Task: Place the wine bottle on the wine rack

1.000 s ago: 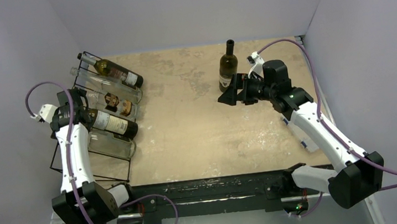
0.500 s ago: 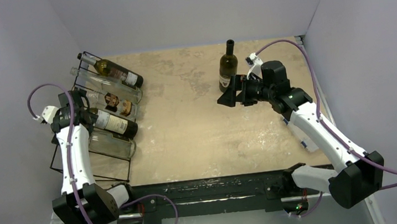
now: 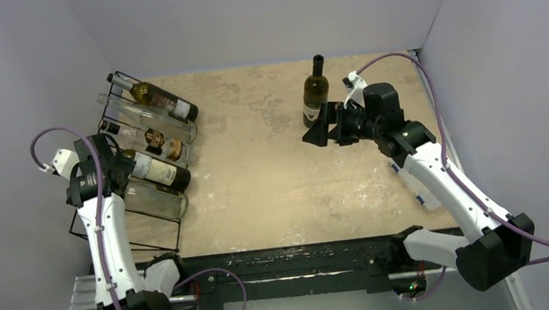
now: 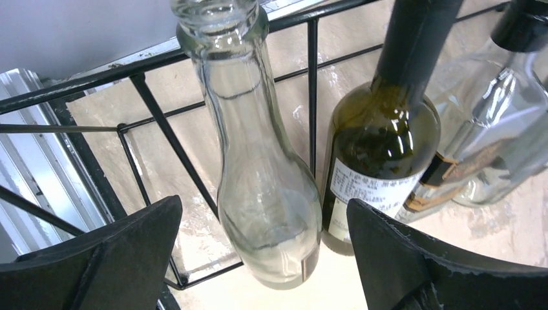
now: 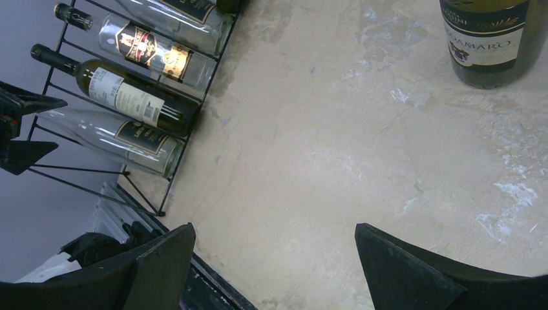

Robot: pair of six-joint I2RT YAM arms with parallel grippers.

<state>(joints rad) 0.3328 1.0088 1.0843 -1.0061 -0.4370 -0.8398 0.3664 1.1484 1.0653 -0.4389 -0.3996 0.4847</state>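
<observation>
A dark green wine bottle [image 3: 315, 89] stands upright at the back of the table, and its label shows at the top right of the right wrist view [image 5: 494, 39]. My right gripper [image 3: 321, 125] [image 5: 274, 227] is open just in front of the bottle, with only bare table between its fingers. The black wire wine rack [image 3: 123, 242] [image 4: 312, 77] stands at the left and holds several bottles lying down. My left gripper [image 3: 112, 158] [image 4: 263, 213] is open at the neck ends of a clear bottle [image 4: 268, 194] and a dark green labelled bottle [image 4: 381, 142], and holds nothing.
Grey walls close the table in on the left, back and right. A black rail [image 3: 298, 264] runs along the near edge between the arm bases. The rack's rods [image 5: 169, 187] reach almost to that edge.
My left gripper has opened, letting go of the dark labelled bottle's neck in the rack, and has drawn back a little toward the near edge. The right arm has barely moved.
</observation>
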